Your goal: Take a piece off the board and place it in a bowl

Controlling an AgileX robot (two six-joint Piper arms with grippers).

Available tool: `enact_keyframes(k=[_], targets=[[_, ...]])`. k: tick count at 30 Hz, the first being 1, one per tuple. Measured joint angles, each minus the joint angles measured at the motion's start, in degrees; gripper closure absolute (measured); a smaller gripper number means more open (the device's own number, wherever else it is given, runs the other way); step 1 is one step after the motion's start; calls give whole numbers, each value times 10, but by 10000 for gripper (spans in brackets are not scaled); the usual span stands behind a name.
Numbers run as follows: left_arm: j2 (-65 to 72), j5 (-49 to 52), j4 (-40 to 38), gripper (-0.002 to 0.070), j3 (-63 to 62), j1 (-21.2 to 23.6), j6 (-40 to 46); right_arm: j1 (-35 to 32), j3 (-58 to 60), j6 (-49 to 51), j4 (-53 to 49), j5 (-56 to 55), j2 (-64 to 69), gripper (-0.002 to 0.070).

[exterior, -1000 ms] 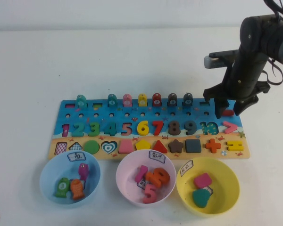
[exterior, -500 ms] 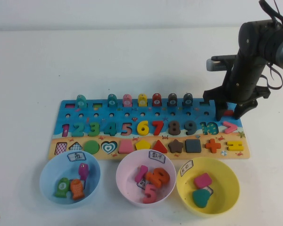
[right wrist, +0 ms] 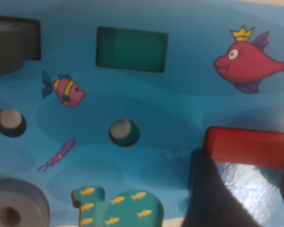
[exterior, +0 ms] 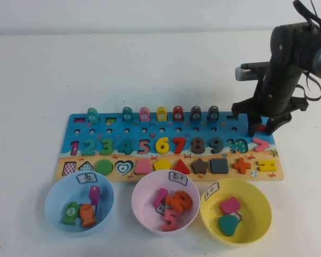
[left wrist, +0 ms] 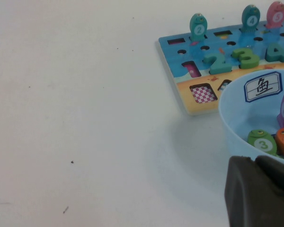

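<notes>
Straddling the red piece (exterior: 260, 128) at the far right end of the board (exterior: 150, 140), the right pincer (exterior: 261, 127) has its jaws spread with one finger on each side of the bar, which lies flat on the blue surface beside the teal 10 (see right wrist view). The yellow bowl (exterior: 257, 225) sits on the desk (exterior: 150, 69) just in front of the board. The left pincer (left wrist: 260, 194) is raised by the light blue bowl (left wrist: 232, 123); cannot tell its jaw state.

Red piece (right wrist: 248, 146): right gripper (exterior: 262, 127) fingers are covering part; left gripper (left wrist: 260, 194): frame edge is cropping it.
</notes>
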Motion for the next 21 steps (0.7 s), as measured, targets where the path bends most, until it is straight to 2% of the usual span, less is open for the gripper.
enact_keyframes(k=[21], targets=[[0, 0, 0, 680, 0, 0, 0, 0, -1, 1, -1, -1, 0, 400]])
